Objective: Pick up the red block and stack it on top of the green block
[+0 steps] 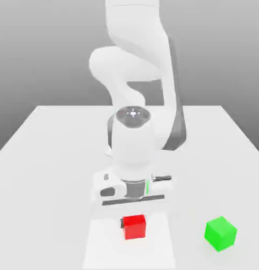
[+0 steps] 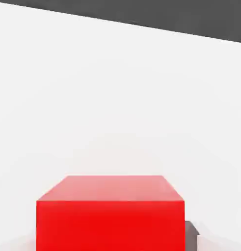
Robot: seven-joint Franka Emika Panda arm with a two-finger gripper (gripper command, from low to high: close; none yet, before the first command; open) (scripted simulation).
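Bright patch: a pale, straight-sided patch (image 1: 128,256) lies at the near edge of the exterior view, whiter than the surface around it.
Green block: the green block (image 1: 220,233) sits on the table (image 1: 52,174), toward the exterior view's right, well apart from the red block, turned so that one upright edge faces the camera.
Red block: the red block (image 1: 134,227) is directly below the hand, left of the green block in the exterior view, not on top of it. Whether it touches the table, I cannot tell. The hand view has it very close, its top face paler than its front.
Dark piece: a small dark piece (image 2: 191,236) shows right beside one side of the red block.
Tool: the tool (image 1: 134,220) points down at the red block; whether it is apart, together or clamped on the block, I cannot tell.
Arm: the white arm (image 1: 132,140) with dark grey joints rises behind.
Backdrop: beyond the table's far edge, a plain grey backdrop (image 1: 31,52).
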